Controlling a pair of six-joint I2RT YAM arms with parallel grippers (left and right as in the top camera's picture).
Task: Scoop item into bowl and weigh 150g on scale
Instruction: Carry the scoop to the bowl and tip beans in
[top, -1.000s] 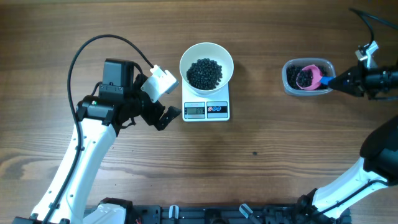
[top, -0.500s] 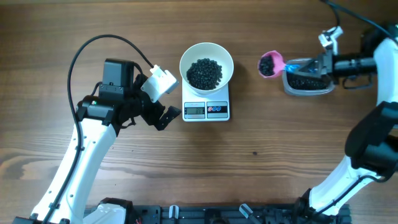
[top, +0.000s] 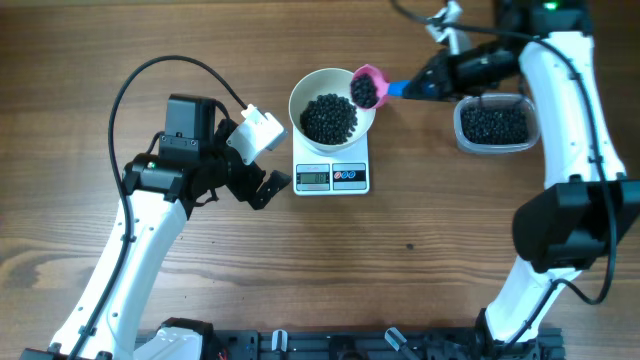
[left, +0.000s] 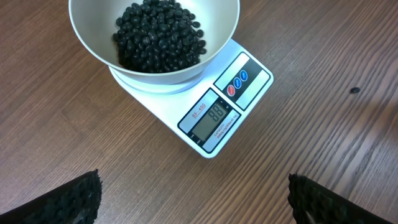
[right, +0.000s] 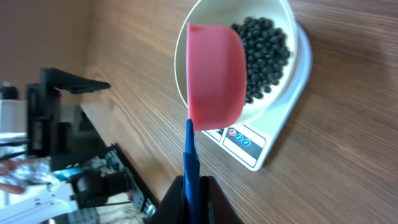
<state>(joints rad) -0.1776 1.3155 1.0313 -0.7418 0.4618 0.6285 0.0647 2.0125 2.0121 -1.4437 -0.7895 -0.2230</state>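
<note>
The white bowl (top: 332, 106) stands on the white scale (top: 332, 175) and holds a heap of black beans (top: 328, 118). My right gripper (top: 424, 84) is shut on the blue handle of a pink scoop (top: 366, 87), which carries beans over the bowl's right rim. From the right wrist, the scoop (right: 213, 71) hangs in front of the bowl (right: 283, 18), with the gripper (right: 193, 196) clamped on its handle. My left gripper (top: 262, 160) is open just left of the scale, holding nothing. In the left wrist view its fingertips (left: 71, 198) frame bare wood below the scale (left: 214, 118) and bowl (left: 93, 37).
A clear plastic tub (top: 492, 125) with more black beans sits right of the scale. A black cable (top: 140, 85) loops over the left arm. A small dark speck (top: 410, 247) marks the wood in front.
The right gripper carried the loaded scoop left from the tub to the bowl's right rim. The left arm stayed put.
</note>
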